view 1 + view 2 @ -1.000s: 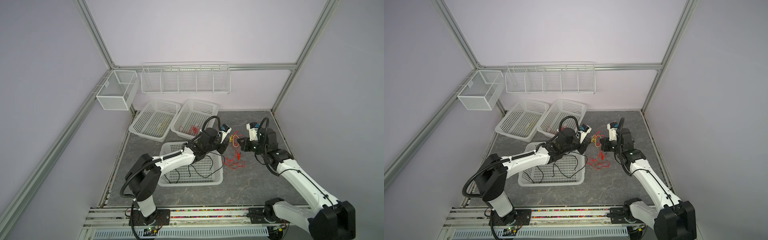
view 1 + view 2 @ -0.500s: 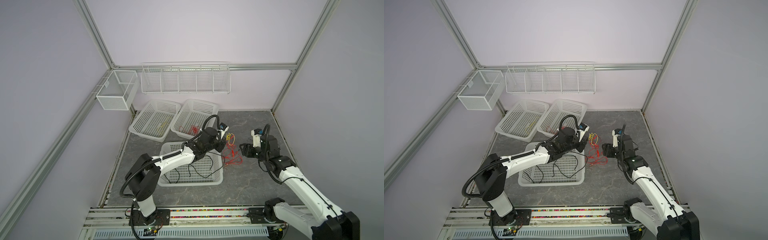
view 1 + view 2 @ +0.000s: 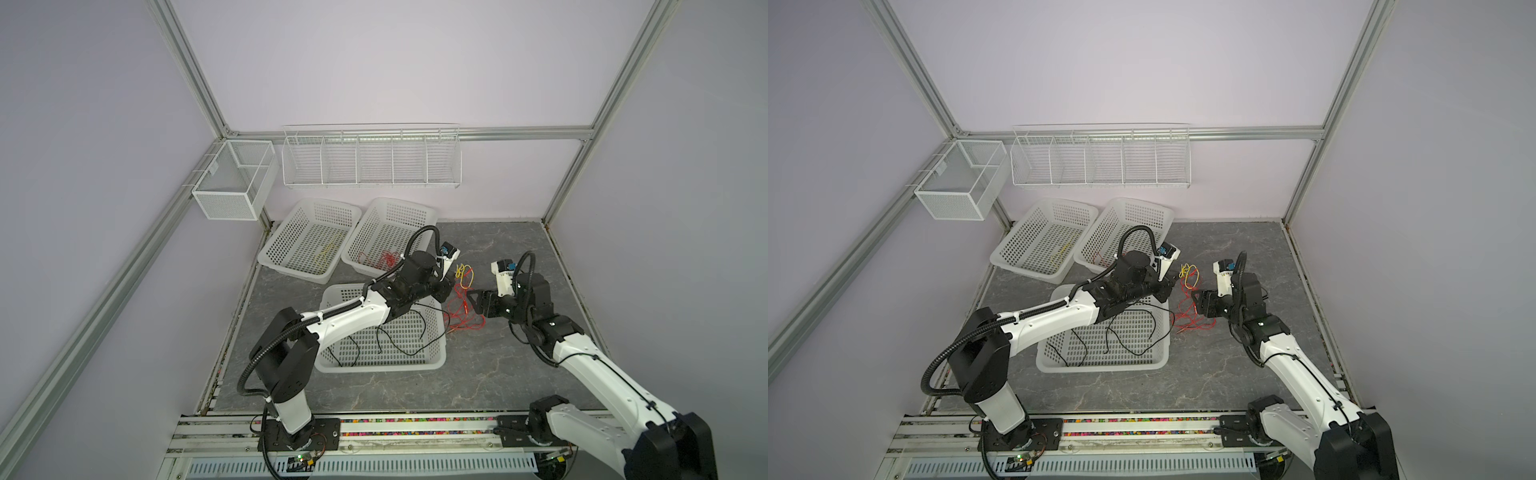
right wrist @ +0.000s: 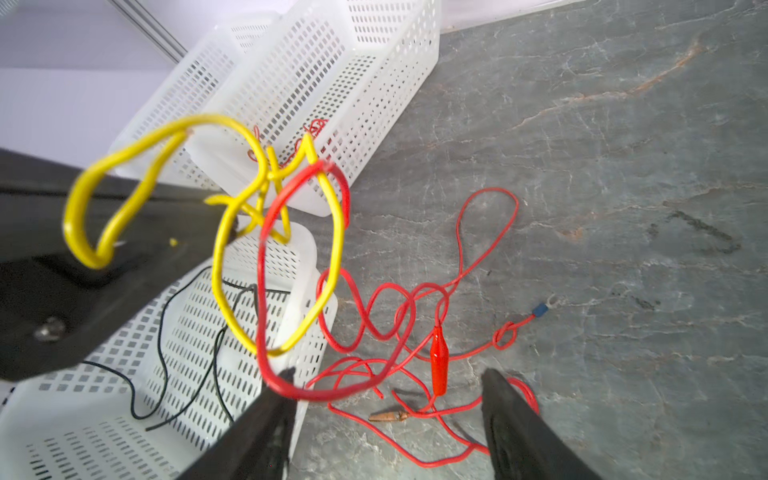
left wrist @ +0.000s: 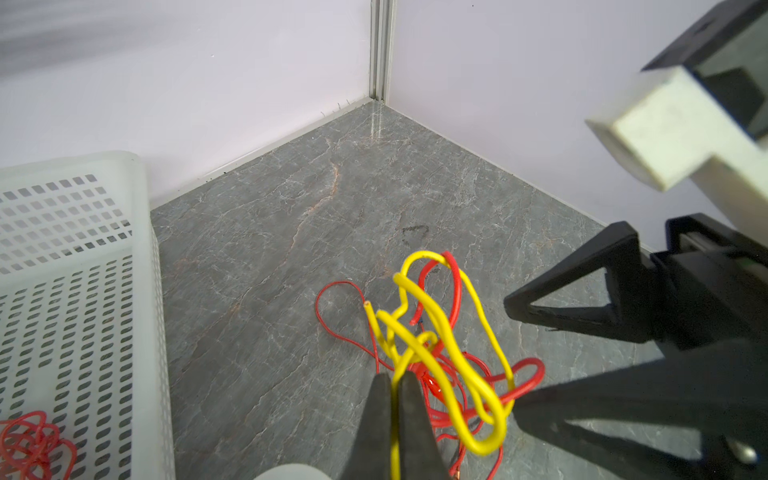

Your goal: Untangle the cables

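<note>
A yellow cable (image 5: pixel 440 332) with a thick red cable (image 5: pixel 528 374) looped through it hangs above the floor, and my left gripper (image 5: pixel 395 376) is shut on the yellow strand. In both top views this gripper (image 3: pixel 445 290) (image 3: pixel 1166 286) holds the yellow cable (image 3: pixel 463 272) (image 3: pixel 1187 276) over thin red cables (image 3: pixel 461 320) (image 3: pixel 1192 320) lying on the floor. My right gripper (image 4: pixel 388 374) (image 3: pixel 473 297) stands open just right of the hanging loops. The thick red cable (image 4: pixel 262 291) passes by one of its fingertips (image 4: pixel 282 386). A red clip (image 4: pixel 438 357) lies below.
A white front basket (image 3: pixel 440 361) holds black cables (image 3: pixel 399 336). Two back baskets stand by the wall: one (image 3: pixel 307 208) with a yellow cable (image 3: pixel 326 253), one (image 3: pixel 419 205) with red cables (image 3: pixel 384 259). A wire rack (image 3: pixel 370 158) and a mesh box (image 3: pixel 232 187) hang on the walls.
My right gripper has gone from shut to open and has sunk a little beside the tangle. The left gripper keeps its grip on the yellow cable and has shifted slightly.
</note>
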Tool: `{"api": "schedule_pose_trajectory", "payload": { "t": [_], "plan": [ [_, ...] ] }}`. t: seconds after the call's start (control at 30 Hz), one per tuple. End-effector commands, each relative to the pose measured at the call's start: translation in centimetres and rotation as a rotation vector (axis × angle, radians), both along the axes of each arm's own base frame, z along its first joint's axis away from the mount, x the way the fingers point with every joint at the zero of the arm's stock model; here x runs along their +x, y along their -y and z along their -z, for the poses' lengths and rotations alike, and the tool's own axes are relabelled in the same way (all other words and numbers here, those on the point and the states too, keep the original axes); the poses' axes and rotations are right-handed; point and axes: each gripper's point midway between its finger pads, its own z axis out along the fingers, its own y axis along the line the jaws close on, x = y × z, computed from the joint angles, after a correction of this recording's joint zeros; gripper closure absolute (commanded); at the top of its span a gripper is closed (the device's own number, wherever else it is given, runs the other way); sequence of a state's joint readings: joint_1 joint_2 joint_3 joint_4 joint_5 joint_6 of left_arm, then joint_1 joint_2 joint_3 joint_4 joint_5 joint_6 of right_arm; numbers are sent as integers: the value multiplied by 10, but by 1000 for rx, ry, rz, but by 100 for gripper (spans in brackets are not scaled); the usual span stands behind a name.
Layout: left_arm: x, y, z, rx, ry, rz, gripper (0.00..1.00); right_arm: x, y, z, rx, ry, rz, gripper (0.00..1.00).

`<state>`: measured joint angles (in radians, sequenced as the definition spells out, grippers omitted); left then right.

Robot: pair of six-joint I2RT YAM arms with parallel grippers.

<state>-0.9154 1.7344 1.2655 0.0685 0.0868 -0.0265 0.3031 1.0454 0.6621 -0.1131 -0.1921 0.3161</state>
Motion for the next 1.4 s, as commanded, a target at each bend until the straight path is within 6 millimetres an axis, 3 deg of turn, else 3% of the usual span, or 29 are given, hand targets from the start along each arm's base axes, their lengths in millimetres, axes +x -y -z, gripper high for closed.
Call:
{"api": "schedule_pose_trajectory", "payload": {
  "t": [0.0, 0.1, 0.23, 0.27, 0.37, 0.57, 0.73, 0.93, 1.03, 1.27, 1.37],
  "plan": [
    [-5, 1, -25, -50, 3, 20, 100, 14, -7, -10, 8, 47, -12, 37],
    [-5, -1, -25, -45, 8, 15, 100, 19, -12, -7, 9, 31, -26, 49],
    [-3, -5, -23, -32, 14, -1, 100, 22, -12, -2, 14, 30, -15, 75],
    [-3, -6, -22, -27, 17, -7, 100, 23, -10, -2, 12, 35, -2, 83],
    [4, -15, -18, -1, 39, -58, 100, 26, 10, 1, -26, 39, 112, 93],
    [25, -54, -20, 32, 68, -227, 100, 19, 65, 14, -176, -30, 375, 93],
    [40, -90, -25, 36, 76, -321, 100, 13, 82, 26, -216, -85, 451, 93],
    [54, -139, -36, 92, 149, -476, 100, 16, 68, 32, -189, -111, 387, 93],
    [72, -176, -34, 119, 132, -579, 100, 18, 57, 31, -162, -106, 335, 93],
    [122, -287, -8, 176, 7, -930, 100, 22, 42, 25, -137, -95, 263, 93],
    [133, -318, 2, 233, -18, -1020, 100, 21, 40, 26, -137, -100, 251, 93]
  ]
}}
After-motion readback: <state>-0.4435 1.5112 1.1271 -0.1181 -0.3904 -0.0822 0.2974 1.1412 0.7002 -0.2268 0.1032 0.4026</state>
